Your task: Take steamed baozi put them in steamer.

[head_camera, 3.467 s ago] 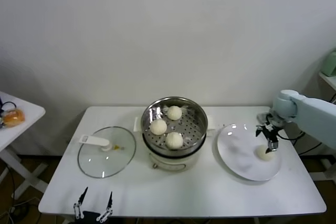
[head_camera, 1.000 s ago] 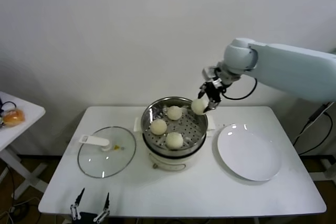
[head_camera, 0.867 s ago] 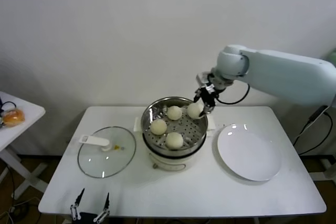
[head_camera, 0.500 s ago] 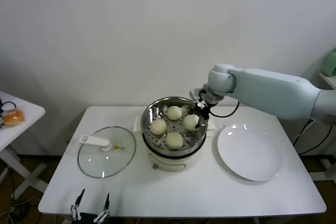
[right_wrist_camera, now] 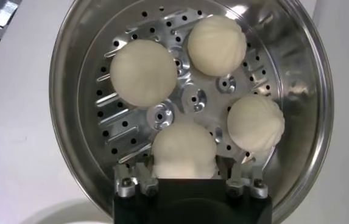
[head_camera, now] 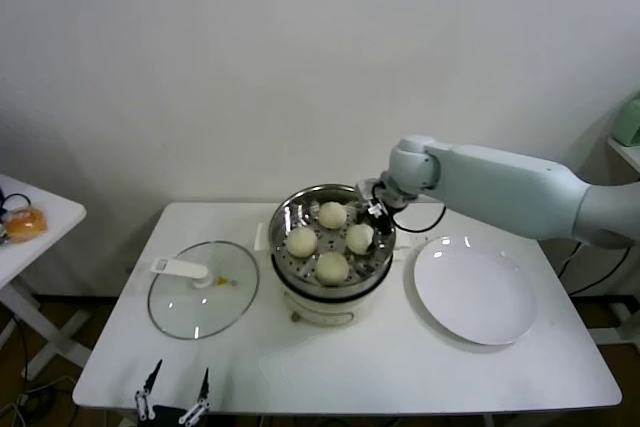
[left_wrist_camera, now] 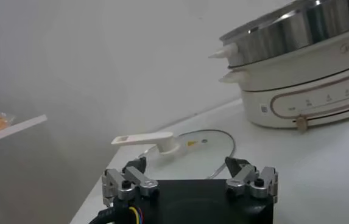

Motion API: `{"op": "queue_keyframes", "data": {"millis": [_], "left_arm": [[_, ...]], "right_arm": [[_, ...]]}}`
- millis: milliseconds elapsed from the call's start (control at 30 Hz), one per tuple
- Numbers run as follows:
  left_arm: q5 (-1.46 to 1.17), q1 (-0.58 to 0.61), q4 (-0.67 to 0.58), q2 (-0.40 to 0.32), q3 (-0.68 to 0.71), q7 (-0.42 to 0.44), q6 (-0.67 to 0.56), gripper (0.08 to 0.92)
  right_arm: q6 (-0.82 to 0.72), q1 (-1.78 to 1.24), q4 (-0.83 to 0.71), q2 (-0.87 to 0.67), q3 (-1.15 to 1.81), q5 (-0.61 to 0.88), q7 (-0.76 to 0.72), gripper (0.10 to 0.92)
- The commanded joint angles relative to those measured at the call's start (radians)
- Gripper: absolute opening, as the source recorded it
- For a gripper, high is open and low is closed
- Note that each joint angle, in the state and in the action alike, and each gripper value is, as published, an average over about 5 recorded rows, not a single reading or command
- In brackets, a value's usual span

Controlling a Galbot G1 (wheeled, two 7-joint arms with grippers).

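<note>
Side table: at the far left edge, 9 o'clock of the scene, a small white side table [head_camera: 40, 215] carries an orange-brown bun [head_camera: 25, 223].
Left gripper: the left gripper [left_wrist_camera: 189, 176] hangs low at the bench's near-left edge, about 7 o'clock, its jaws spread apart with nothing between them.
Lid: a glass lid [head_camera: 203, 289] with a white handle lies flat on the bench [head_camera: 400, 367], at 9 o'clock of the pot.
Steamer: the steamer [head_camera: 290, 215], a shiny perforated basket on a cream-white pot base, stands at the bench's middle.
Baozi: all four steamed baozi [right_wrist_camera: 144, 72] sit inside the basket, at roughly 12, 3, 6 and 9 o'clock around its centre in the head view, close but mostly apart.
Right gripper: the right gripper [right_wrist_camera: 185, 178] reaches into the basket from its 2 o'clock rim; its jaws stand parted on either side of the 3 o'clock bun [head_camera: 360, 238], which rests on the perforated floor. Whether the pads still touch it I cannot tell.
Plate: a flat white plate [head_camera: 474, 290] lies at 3 o'clock of the steamer.
</note>
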Motion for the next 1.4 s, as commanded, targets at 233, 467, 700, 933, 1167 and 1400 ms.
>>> {"op": "queue_keyframes", "data": {"millis": [233, 467, 700, 933, 1167, 1400], "left_arm": [[-0.001, 0.004, -0.01, -0.049, -0.001, -0.002, 0.001, 0.823], [-0.001, -0.002, -0.009, -0.049, 0.003, -0.003, 0.003, 0.823], [-0.007, -0.01, -0.002, -0.049, 0.0, -0.007, 0.005, 0.823], [-0.006, -0.026, 0.012, -0.049, 0.006, -0.006, 0.007, 0.823], [-0.014, -0.036, 0.022, -0.049, 0.01, -0.008, 0.002, 0.823], [-0.028, -0.046, 0.031, -0.049, 0.013, -0.018, -0.008, 0.823]], "right_arm": [[0.012, 0.132, 0.008, -0.046, -0.015, 0.119, -0.046, 0.821], [0.003, 0.12, 0.053, -0.176, 0.095, 0.154, 0.069, 0.823], [0.025, -0.276, 0.171, -0.366, 0.539, 0.221, 0.462, 0.823], [0.068, -0.706, 0.325, -0.488, 0.929, 0.249, 0.664, 0.823], [0.212, -1.147, 0.407, -0.474, 1.286, 0.239, 0.793, 0.823], [0.375, -1.673, 0.52, -0.277, 1.7, 0.196, 0.843, 0.823]]}}
